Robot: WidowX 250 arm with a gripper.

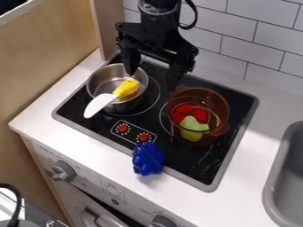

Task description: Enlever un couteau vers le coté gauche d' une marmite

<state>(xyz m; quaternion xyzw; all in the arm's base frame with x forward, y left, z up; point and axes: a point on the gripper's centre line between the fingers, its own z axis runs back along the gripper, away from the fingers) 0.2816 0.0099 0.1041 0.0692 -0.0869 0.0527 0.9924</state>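
Where the white desk (35,126) spreads widest, a black cooktop (95,122) with a grey border lies let into it, set at a slant. Grey sink (269,190) at the view's right edge. Black arm (158,20) enters from the top; its gripper (152,79) hangs over the back of the cooktop, fingers wide apart, one by the steel pot, the other near the amber pot. Amber pot (222,104), see-through, sits right of centre on the cooktop. Steel pot (93,91) on the left part, well apart from the amber one. Knife (100,104) at the steel pot: yellow handle over its opening, white blade poking out past the rim, down and to the left in view. Blue lumpy toy (148,158) at the cooktop's front border. Inside the amber pot, a green toy (193,128) beside red pieces (184,109). Two red dials (123,128) marked on the cooktop, between pots and front border.
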